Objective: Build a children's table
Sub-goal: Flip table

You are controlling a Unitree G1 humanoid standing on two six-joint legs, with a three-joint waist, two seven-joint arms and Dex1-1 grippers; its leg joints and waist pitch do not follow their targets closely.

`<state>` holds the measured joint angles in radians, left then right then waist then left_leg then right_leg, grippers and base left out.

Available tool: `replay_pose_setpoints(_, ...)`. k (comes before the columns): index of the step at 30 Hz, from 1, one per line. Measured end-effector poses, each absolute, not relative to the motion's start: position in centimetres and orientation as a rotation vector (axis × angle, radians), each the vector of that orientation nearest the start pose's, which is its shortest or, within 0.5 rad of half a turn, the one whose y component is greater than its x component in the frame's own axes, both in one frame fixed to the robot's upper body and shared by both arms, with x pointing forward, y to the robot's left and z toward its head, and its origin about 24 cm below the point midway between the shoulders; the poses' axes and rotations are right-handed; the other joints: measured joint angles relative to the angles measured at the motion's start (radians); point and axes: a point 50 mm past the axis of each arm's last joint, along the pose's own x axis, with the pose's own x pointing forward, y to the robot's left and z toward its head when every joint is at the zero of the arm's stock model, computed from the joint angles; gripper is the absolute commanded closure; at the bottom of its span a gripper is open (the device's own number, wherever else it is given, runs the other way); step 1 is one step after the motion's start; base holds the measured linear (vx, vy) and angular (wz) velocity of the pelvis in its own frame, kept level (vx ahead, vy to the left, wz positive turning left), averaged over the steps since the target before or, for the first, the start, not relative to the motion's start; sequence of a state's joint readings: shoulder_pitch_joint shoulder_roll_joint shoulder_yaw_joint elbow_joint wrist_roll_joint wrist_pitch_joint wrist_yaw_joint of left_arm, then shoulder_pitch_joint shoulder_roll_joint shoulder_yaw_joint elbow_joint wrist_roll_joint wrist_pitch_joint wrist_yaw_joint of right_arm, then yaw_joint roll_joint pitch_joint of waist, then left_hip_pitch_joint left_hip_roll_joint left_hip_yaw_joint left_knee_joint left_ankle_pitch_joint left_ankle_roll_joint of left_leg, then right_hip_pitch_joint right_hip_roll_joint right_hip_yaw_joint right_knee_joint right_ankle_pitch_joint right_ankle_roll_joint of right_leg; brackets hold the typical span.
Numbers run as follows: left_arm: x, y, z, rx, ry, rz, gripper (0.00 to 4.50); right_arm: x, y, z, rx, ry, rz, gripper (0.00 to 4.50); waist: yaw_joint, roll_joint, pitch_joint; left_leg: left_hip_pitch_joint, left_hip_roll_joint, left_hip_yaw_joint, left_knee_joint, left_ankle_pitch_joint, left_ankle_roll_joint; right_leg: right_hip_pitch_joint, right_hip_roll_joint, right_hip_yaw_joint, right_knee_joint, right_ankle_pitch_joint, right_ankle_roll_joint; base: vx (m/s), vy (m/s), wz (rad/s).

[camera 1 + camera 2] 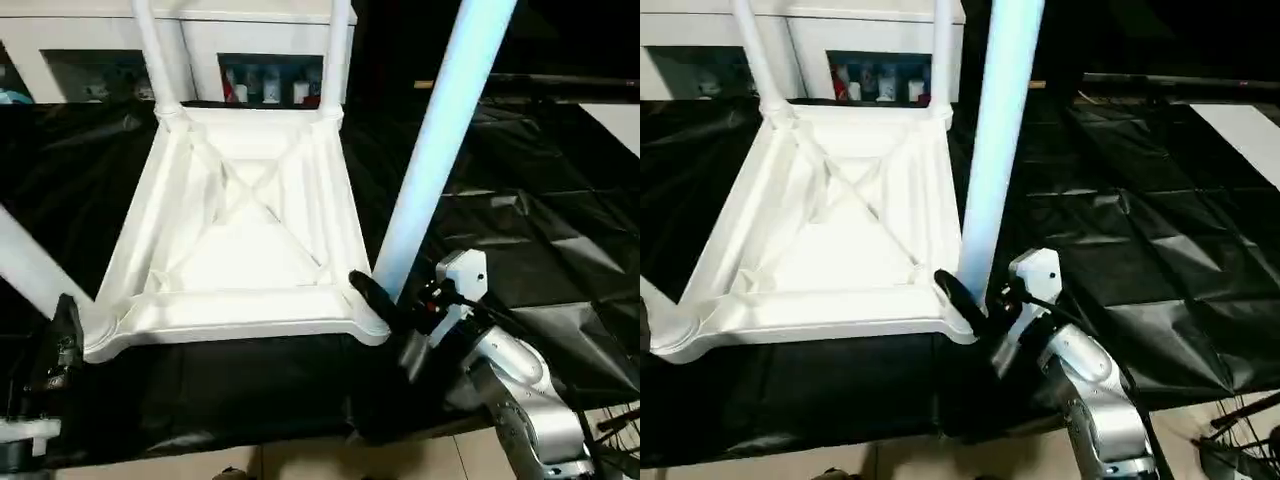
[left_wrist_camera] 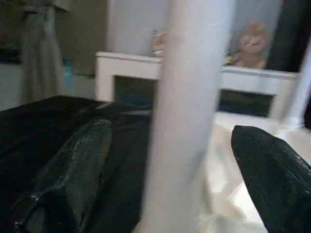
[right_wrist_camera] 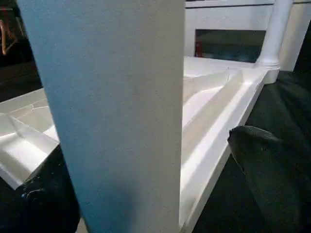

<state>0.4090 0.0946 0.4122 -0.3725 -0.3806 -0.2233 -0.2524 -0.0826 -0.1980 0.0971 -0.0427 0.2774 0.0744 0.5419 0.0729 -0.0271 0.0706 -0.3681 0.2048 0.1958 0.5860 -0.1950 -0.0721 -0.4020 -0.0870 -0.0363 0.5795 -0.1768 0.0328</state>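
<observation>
The white plastic table top [image 1: 240, 240] lies upside down on the black plastic sheet [image 1: 520, 230] that covers the work surface, so its ribbed, crossed underside faces up. Two long white plastic tube legs stand in the far corners, the far left leg [image 1: 155, 60] and the far right leg [image 1: 335, 55]. Another long white leg [image 1: 440, 140] stands at the near right corner, leaning a little to the right. The right gripper [image 1: 385, 300] sits low at the foot of it, with one black finger on each side of the tube and the jaws wide apart; I cannot tell if the fingers press on it. A fourth white leg [image 1: 35, 265] slants up from the near left corner, and the left gripper [image 2: 180, 165] has its black fingers [image 2: 80, 165] spread wide around it, with gaps showing on both sides, so it does not squeeze the leg. I think the near legs may not be pushed all the way into their round sockets yet. If a gripper pulls away and bumps a leg, that leg could tip and pop out. If a gripper pushes while the leg leans, the leg could jam, or the whole top could slide on the slippery sheet. A white cabinet [image 1: 270, 40] stands close behind, and a falling leg could hit it.
</observation>
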Motion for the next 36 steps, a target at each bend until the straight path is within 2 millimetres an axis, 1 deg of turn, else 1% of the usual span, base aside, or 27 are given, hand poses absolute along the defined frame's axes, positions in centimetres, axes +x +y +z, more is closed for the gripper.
replay_pose_setpoints(4, 16.6, 25.8, 9.6, -0.034, -0.308, 0.099, 0.14, 25.9, -13.2, 6.6, 0.061, -0.046, 0.665, 0.0, 0.004, 0.0, 0.0, 0.0, 0.0, 0.0, 0.001, 0.0, 0.0, 0.0, 0.0, 0.0, 0.0, 0.002, 0.0, 0.0, 0.0, 0.0)
replay_pose_setpoints(6, 16.9, 25.7, 10.0, -0.029, -0.312, 0.07, 0.14, 26.0, -13.4, 6.6, 0.061, -0.048, 0.653, 0.0, 0.004, 0.0, 0.0, 0.0, 0.0, 0.0, 0.002, 0.0, 0.0, 0.0, 0.0, 0.001, 0.0, 0.003, -0.002, 0.0, 0.0, 0.0)
replay_pose_setpoints(7, 17.0, 25.7, 10.0, -0.027, -0.305, 0.055, 0.39, 26.0, -13.5, 6.6, 0.059, -0.049, 0.65, 0.0, 0.005, 0.001, 0.0, 0.0, 0.0, 0.0, 0.002, 0.0, 0.0, 0.0, 0.0, 0.0, 0.001, 0.005, -0.004, 0.0, 0.0, 0.0)
replay_pose_setpoints(8, 17.2, 25.7, 10.0, -0.03, -0.298, 0.041, 0.39, 26.0, -13.5, 6.6, 0.058, -0.05, 0.65, 0.0, 0.008, 0.001, 0.0, 0.0, 0.0, 0.0, 0.002, 0.0, 0.0, 0.0, 0.0, 0.0, 0.001, 0.005, -0.004, 0.0, 0.0, 0.0)
replay_pose_setpoints(9, 17.5, 25.6, 10.0, -0.041, -0.286, 0.027, 0.49, 25.9, -13.6, 6.6, 0.054, -0.049, 0.664, 0.0, 0.013, 0.003, 0.0, 0.0, 0.0, 0.0, 0.002, 0.0, 0.0, 0.0, 0.0, 0.0, 0.001, 0.005, -0.004, 0.0, 0.0, 0.0)
replay_pose_setpoints(10, 17.6, 25.6, 10.0, -0.045, -0.272, 0.021, 0.49, 25.8, -13.7, 6.6, 0.049, -0.046, 0.681, 0.0, 0.015, 0.004, 0.0, 0.0, 0.0, 0.0, 0.002, 0.0, 0.0, 0.0, 0.0, 0.0, 0.001, 0.005, -0.004, 0.0, 0.0, 0.0)
replay_pose_setpoints(11, 17.6, 25.6, 9.9, -0.048, -0.259, 0.017, 0.49, 25.7, -13.9, 6.6, 0.046, -0.043, 0.701, 0.0, 0.017, 0.006, 0.0, 0.0, 0.0, 0.001, 0.002, 0.0, 0.0, 0.0, 0.0, 0.001, 0.0, 0.005, -0.004, 0.0, 0.0, 0.0)
replay_pose_setpoints(12, 17.7, 25.6, 9.7, -0.059, -0.24, 0.015, 0.67, 25.4, -14.2, 6.5, 0.052, -0.036, 0.727, 0.0, 0.017, 0.007, 0.0, 0.0, 0.0, 0.001, 0.002, 0.0, 0.0, 0.0, -0.001, 0.001, 0.0, 0.005, -0.004, 0.0, 0.0, 0.0)
replay_pose_setpoints(13, 17.6, 25.6, 9.6, -0.067, -0.231, 0.015, 0.67, 25.2, -14.4, 6.5, 0.047, -0.03, 0.748, 0.0, 0.017, 0.01, 0.001, 0.0, 0.0, 0.001, 0.002, 0.0, 0.0, 0.0, -0.001, 0.001, 0.0, 0.005, -0.004, 0.0, 0.0, 0.0)
replay_pose_setpoints(14, 17.6, 25.6, 9.4, -0.073, -0.221, 0.014, 0.92, 24.8, -14.7, 6.5, 0.04, -0.022, 0.772, 0.0, 0.017, 0.012, 0.001, -0.001, 0.0, 0.001, 0.002, 0.0, 0.0, 0.0, -0.001, 0.0, 0.0, 0.005, -0.004, 0.0, 0.0, 0.0)
replay_pose_setpoints(16, 17.3, 25.7, 9.0, -0.077, -0.191, 0.02, 0.92, 24.3, -15.3, 6.3, 0.028, 0.001, 0.809, 0.0, 0.015, 0.015, 0.001, 0.0, 0.0, 0.001, 0.002, 0.0, 0.0, 0.0, 0.0, 0.0, 0.0, 0.005, -0.004, 0.0, 0.0, 0.0)
replay_pose_setpoints(17, 17.2, 25.6, 8.7, -0.082, -0.179, 0.018, 0.99, 24.2, -15.4, 6.3, 0.026, 0.007, 0.813, 0.0, 0.015, 0.015, 0.001, 0.0, 0.0, 0.001, 0.002, 0.0, 0.0, 0.0, 0.0, 0.0, 0.001, 0.005, -0.004, 0.0, 0.0, 0.0)
replay_pose_setpoints(19, 17.2, 25.3, 8.4, -0.105, -0.167, 0.018, 1.3, 23.8, -16.1, 6.0, 0.01, 0.024, 0.819, 0.0, 0.016, 0.016, 0.0, 0.001, 0.0, 0.0, 0.002, 0.0, 0.0, 0.001, 0.0, 0.0, 0.001, 0.004, -0.004, 0.0, 0.0, 0.0)
replay_pose_setpoints(22, 17.1, 25.4, 8.1, -0.136, -0.151, 0.036, 1.35, 23.5, -17.1, 5.9, -0.019, 0.049, 0.828, 0.0, 0.016, 0.018, 0.0, 0.001, 0.0, 0.0, 0.002, 0.0, 0.0, 0.001, 0.0, 0.0, 0.0, 0.004, -0.004, 0.0, 0.0, 0.0)
replay_pose_setpoints(24, 16.9, 25.3, 7.7, -0.145, -0.123, 0.037, 1.63, 23.0, -17.8, 5.8, -0.03, 0.074, 0.843, 0.0, 0.017, 0.02, -0.001, 0.001, 0.0, 0.001, 0.002, 0.0, 0.0, 0.002, 0.0, 0.0, 0.0, 0.004, -0.004, 0.0, 0.0, 0.0)
replay_pose_setpoints(25, 16.8, 25.3, 7.6, -0.145, -0.116, 0.042, 1.63, 22.8, -18.0, 5.7, -0.03, 0.082, 0.846, 0.0, 0.016, 0.02, -0.001, 0.001, 0.0, 0.0, 0.002, 0.0, 0.0, 0.002, 0.0, 0.0, 0.0, 0.004, -0.004, 0.0, 0.0, 0.0)
replay_pose_setpoints(30, 16.8, 25.2, 7.5, -0.149, -0.111, 0.042, 1.63, 22.8, -18.1, 5.9, -0.02, 0.075, 0.847, 0.0, 0.016, 0.022, -0.001, 0.001, 0.0, 0.0, 0.002, 0.0, 0.0, 0.001, 0.0, 0.0, 0.0, 0.003, -0.001, 0.0, 0.0, 0.0)
replay_pose_setpoints(32, 16.8, 25.2, 7.5, -0.149, -0.112, 0.043, 1.89, 22.8, -18.1, 5.9, -0.02, 0.075, 0.847, 0.0, 0.016, 0.022, -0.001, 0.001, 0.0, 0.0, 0.002, 0.0, 0.0, 0.001, 0.0, 0.0, 0.0, 0.002, -0.001, 0.0, 0.0, 0.0)
replay_pose_setpoints(33, 16.9, 25.2, 7.5, -0.153, -0.112, 0.042, 1.94, 22.7, -18.1, 5.9, -0.006, 0.085, 0.853, 0.0, 0.017, 0.025, -0.001, 0.0, 0.0, 0.0, 0.003, 0.0, 0.0, 0.001, 0.0, 0.0, 0.0, 0.002, -0.001, 0.0, 0.0, 0.0)
replay_pose_setpoints(34, 17.1, 25.1, 7.4, -0.173, -0.113, 0.044, 1.94, 21.8, -18.2, 5.7, 0.035, 0.119, 0.879, 0.0, 0.022, 0.028, -0.001, 0.0, 0.0, 0.0, 0.002, 0.0, 0.0, 0.003, -0.001, 0.0, -0.001, 0.002, -0.001, 0.0, 0.0, 0.0)
replay_pose_setpoints(35, 17.2, 25.1, 7.3, -0.177, -0.109, 0.047, 1.97, 21.1, -18.1, 5.5, 0.073, 0.145, 0.909, 0.0, 0.023, 0.029, -0.002, 0.001, 0.0, 0.0, 0.002, 0.0, 0.0, 0.004, -0.001, 0.0, -0.001, 0.002, -0.001, 0.0, 0.0, 0.0)
replay_pose_setpoints(36, 17.2, 25.2, 7.3, -0.182, -0.107, 0.05, 2.18, 20.4, -17.6, 5.1, 0.115, 0.174, 0.947, 0.0, 0.021, 0.031, -0.003, 0.001, 0.0, 0.0, 0.001, 0.0, 0.0, 0.003, 0.0, 0.0, -0.001, 0.003, -0.001, 0.0, 0.0, 0.0)
